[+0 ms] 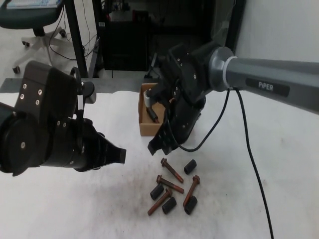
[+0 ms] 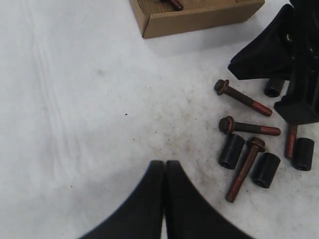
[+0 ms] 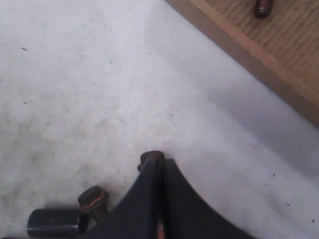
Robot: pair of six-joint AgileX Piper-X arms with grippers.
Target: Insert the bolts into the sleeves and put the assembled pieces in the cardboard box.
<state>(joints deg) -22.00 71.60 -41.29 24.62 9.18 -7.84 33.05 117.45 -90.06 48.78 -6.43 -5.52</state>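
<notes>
Bolts (image 2: 243, 97) lie flat just under my right gripper (image 3: 160, 163); my left gripper (image 2: 164, 167) hangs farther off. Both jaws are pressed together.

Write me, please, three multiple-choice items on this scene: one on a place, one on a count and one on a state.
1. Where are the loose bolts relative to the cardboard box? A inside it; B on the white cloth, nearer the high camera; C behind it.
2. How many black sleeves lie loose? A two; B six; C four.
3. How is the left gripper? A shut, empty; B open; C shut on a sleeve.
B: they lie on the cloth before the box. C: the left wrist view shows four. A: it is closed on nothing.
</notes>
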